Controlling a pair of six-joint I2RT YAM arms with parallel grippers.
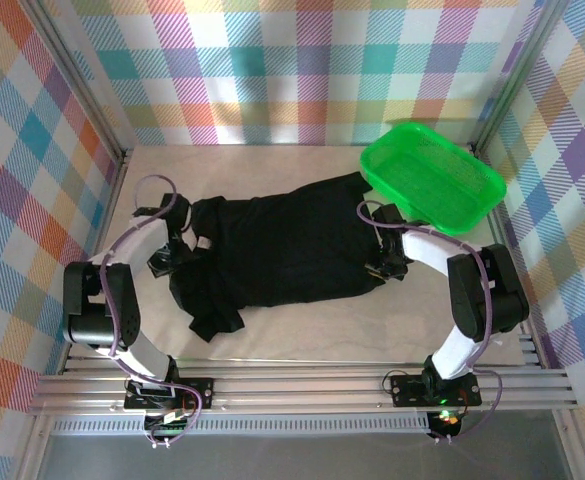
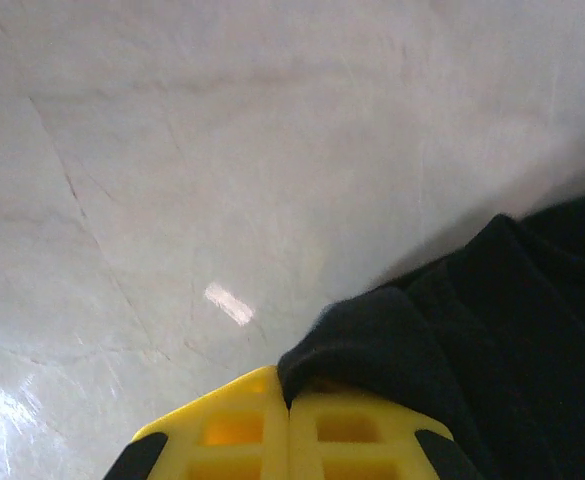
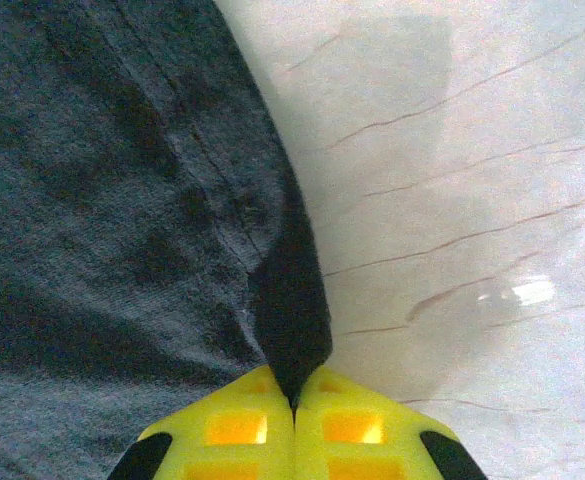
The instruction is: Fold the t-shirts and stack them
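Note:
A black t-shirt (image 1: 277,250) lies spread across the middle of the table, one sleeve bunched at its lower left. My left gripper (image 1: 168,260) sits at the shirt's left edge; its yellow fingers (image 2: 232,425) are shut on a fold of the black t-shirt (image 2: 442,350). At the shirt's right edge my right gripper (image 1: 385,262) is shut too, and a corner of the dark t-shirt (image 3: 122,200) is pinched between its yellow fingers (image 3: 357,425).
A bright green mesh basket (image 1: 432,177) stands at the back right, just behind the right arm. Pale tabletop (image 1: 302,330) lies bare in front of the shirt. Plaid walls close in the back and both sides.

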